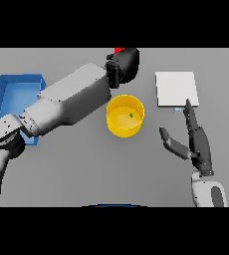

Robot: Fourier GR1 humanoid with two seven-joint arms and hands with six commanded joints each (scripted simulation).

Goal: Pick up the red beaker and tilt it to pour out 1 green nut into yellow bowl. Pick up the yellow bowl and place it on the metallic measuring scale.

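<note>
The red beaker [119, 50] is being gripped by the left hand [124, 65] beyond the yellow bowl [125, 116] on the grey table [86, 169]. A green nut [131, 115] is being held in that bowl. The right hand [193, 142] is being kept open right of the bowl, near the measuring scale [176, 89].

I see only a sliver of the red beaker [119, 50]; my left hand [124, 65] hides the rest. Left-hand grip: cannot tell. Blue tray [7, 89] partly covered by my left arm. Green nut [131, 115] too small to make out.

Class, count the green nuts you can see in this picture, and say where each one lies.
1. One green nut lies inside the yellow bowl, right of its middle. More may be hidden in the red beaker, which the left robot hand mostly covers.
</note>
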